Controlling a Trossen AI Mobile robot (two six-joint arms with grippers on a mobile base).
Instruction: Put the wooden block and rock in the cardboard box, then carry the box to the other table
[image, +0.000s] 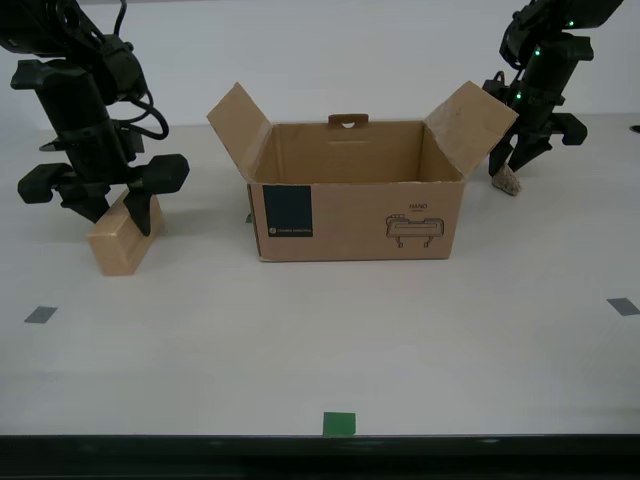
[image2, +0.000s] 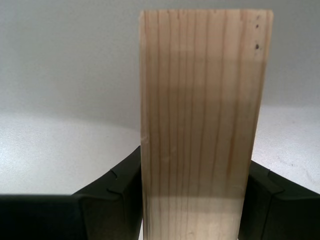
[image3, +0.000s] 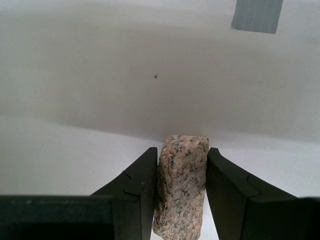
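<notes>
A robot with two black arms stands at a table draped in white cloth (image: 300, 350), an open cardboard box (image: 355, 205) between its arms. Neither object is in the box yet, and the carry to another table has not begun.

The first gripper (image3: 182, 172) has its two claws pressed against either side of the rock (image3: 181, 192) — a speckled pinkish stone that, in the exterior view (image: 507, 180), sits low beside the box's open flap. The second gripper (image2: 192, 187) is clamped on the wooden block (image2: 205, 125), the pale wood rising well past its claws; the exterior view shows the block (image: 122, 238) apparently resting on the cloth.

The cloth carries small tape marks — a green square (image: 338, 424) and grey patches (image: 41, 315). A plain white wall (image: 320, 50) stands behind.
</notes>
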